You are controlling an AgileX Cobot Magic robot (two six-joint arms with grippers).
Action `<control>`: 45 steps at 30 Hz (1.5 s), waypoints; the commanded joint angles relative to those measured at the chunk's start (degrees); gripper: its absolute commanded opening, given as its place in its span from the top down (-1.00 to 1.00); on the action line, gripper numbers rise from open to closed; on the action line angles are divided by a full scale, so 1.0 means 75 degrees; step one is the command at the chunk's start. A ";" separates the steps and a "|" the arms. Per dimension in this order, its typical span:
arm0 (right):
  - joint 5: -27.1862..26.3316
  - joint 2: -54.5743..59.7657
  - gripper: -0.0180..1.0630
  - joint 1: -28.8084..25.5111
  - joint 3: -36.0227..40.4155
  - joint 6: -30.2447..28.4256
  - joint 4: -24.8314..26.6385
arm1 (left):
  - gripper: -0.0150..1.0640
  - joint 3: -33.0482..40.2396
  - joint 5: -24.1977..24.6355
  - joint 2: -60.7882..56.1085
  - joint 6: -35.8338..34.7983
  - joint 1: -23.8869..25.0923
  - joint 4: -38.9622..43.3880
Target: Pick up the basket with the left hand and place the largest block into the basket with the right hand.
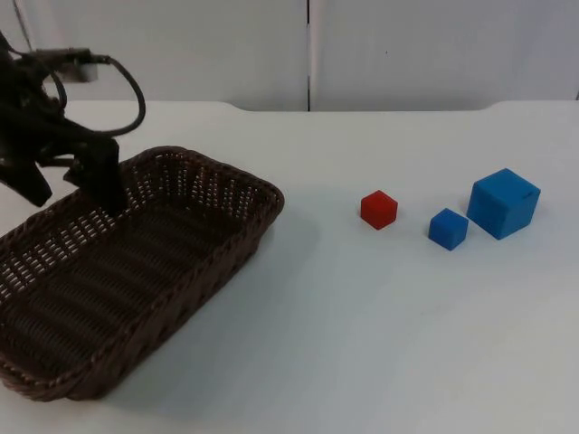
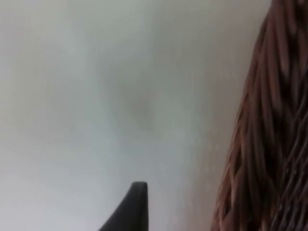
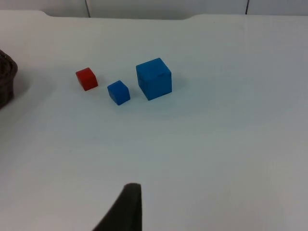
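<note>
The left gripper (image 1: 101, 185) sits at the far rim of the brown wicker basket (image 1: 136, 271), its fingers straddling the woven wall; whether they pinch it cannot be told. From the left wrist, that wall (image 2: 269, 144) stands just beside the fingertip (image 2: 137, 202). The right gripper's fingertip (image 3: 127, 207) hangs above the bare white table (image 3: 216, 154), its spread unclear. Well beyond it lie the large blue block (image 3: 154, 78), a small blue block (image 3: 118, 92) just beside it, then a red block (image 3: 86, 79).

top overlooks table (image 1: 362, 344); wrists nearer.
</note>
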 commanded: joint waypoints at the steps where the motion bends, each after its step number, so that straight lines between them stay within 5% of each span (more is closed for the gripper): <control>1: -0.0023 -0.0013 -0.98 0.0012 0.0015 0.0026 -0.0010 | -0.85 -0.0027 0.0144 0.0068 0.0091 0.0020 0.0036; 25: -0.0023 -0.0013 -0.98 0.0012 0.0015 0.0026 -0.0010 | -0.78 -0.0043 0.0161 0.0615 0.0213 0.0020 0.0115; 30: -0.0023 -0.0013 -0.98 0.0012 0.0015 0.0026 -0.0010 | -0.32 -0.0043 0.0193 0.0602 0.0213 0.0020 0.0115; 34: -0.0023 -0.0013 -0.98 0.0012 0.0015 0.0026 -0.0010 | 0.26 -0.0043 0.0193 0.0602 0.0213 0.0020 0.0115; 35: -0.0023 -0.0013 -0.98 0.0012 0.0015 0.0026 -0.0010 | 0.26 -0.0043 0.0193 0.0602 0.0213 0.0020 0.0115; 40: -0.0023 -0.0013 -0.98 0.0012 0.0015 0.0026 -0.0010 | 0.98 -0.0043 0.0193 0.0602 0.0213 0.0020 0.0115; 45: -0.0023 -0.0013 -0.98 0.0012 0.0015 0.0026 -0.0010 | 0.98 -0.0043 0.0193 0.0586 0.0213 0.0020 0.0131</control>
